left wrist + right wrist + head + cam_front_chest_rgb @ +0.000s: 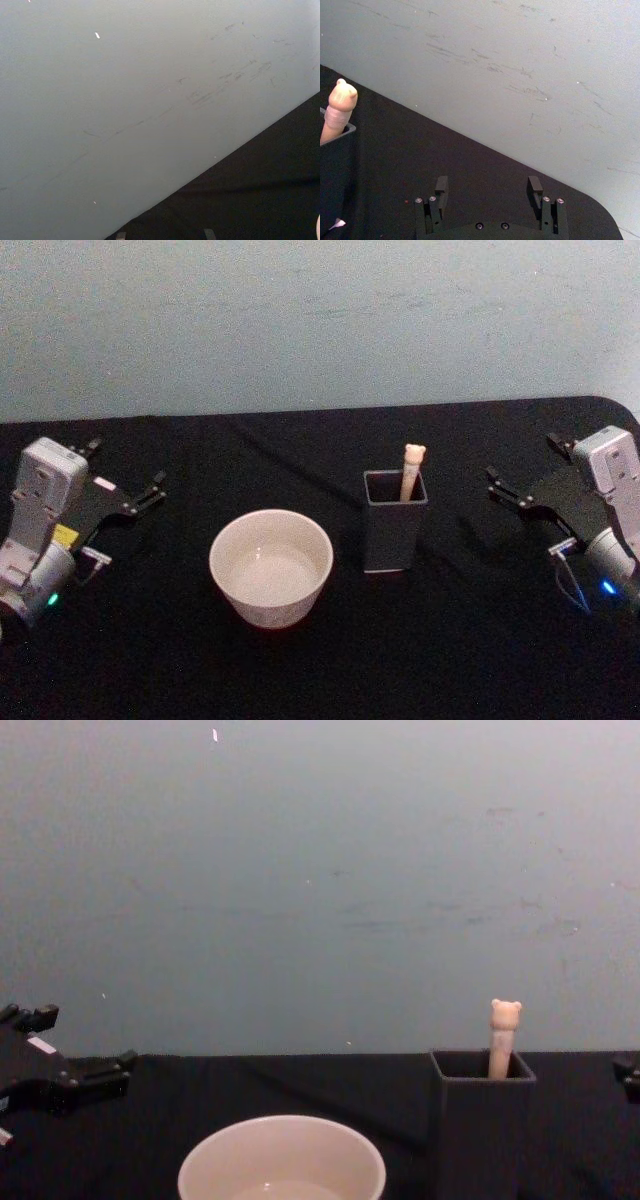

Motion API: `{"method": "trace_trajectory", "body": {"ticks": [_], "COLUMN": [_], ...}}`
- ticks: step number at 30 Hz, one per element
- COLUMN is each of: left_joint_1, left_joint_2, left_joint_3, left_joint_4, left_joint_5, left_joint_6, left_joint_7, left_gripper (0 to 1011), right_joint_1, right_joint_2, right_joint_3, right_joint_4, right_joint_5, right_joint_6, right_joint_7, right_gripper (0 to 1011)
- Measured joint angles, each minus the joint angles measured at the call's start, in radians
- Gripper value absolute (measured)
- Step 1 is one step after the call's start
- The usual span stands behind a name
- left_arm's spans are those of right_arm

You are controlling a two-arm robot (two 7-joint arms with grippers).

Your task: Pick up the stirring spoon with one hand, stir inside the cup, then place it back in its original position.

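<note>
Wide bare table (470, 575) at the holder's (395, 525) three o'clock, a clear run to the right gripper (525, 460). At its eight o'clock the cup (270, 565) stands near, narrow gap between. Open air above the spoon (412, 472).

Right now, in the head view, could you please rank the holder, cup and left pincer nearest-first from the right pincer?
From the right pincer, far right:
1. Dark grey holder, right of centre.
2. Cream cup, left of centre.
3. Left pincer, far left.

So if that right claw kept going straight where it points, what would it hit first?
Likely nothing near: the right claw aims across bare table at the wall; the holder sits off to one side. Depth is unclear.
</note>
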State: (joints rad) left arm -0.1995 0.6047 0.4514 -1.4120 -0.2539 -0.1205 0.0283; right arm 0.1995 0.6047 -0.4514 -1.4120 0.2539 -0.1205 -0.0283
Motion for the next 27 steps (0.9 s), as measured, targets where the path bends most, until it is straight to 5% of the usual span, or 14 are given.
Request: {"method": "trace_trajectory", "body": {"ticks": [27], "left_joint_1": [0.0], "left_joint_2": [0.0], "left_joint_3": [0.0], "left_joint_4": [0.0], "left_joint_5": [0.0], "left_joint_6": [0.0], "left_joint_7": [0.0], "left_gripper": [1001], "right_joint_1": [0.0], "right_joint_2": [0.0], "right_joint_3": [0.0], "right_joint_4": [0.0], "right_joint_5": [0.0], "right_joint_6": [0.0], "right_joint_7": [0.0], "right_gripper": [1002]}}
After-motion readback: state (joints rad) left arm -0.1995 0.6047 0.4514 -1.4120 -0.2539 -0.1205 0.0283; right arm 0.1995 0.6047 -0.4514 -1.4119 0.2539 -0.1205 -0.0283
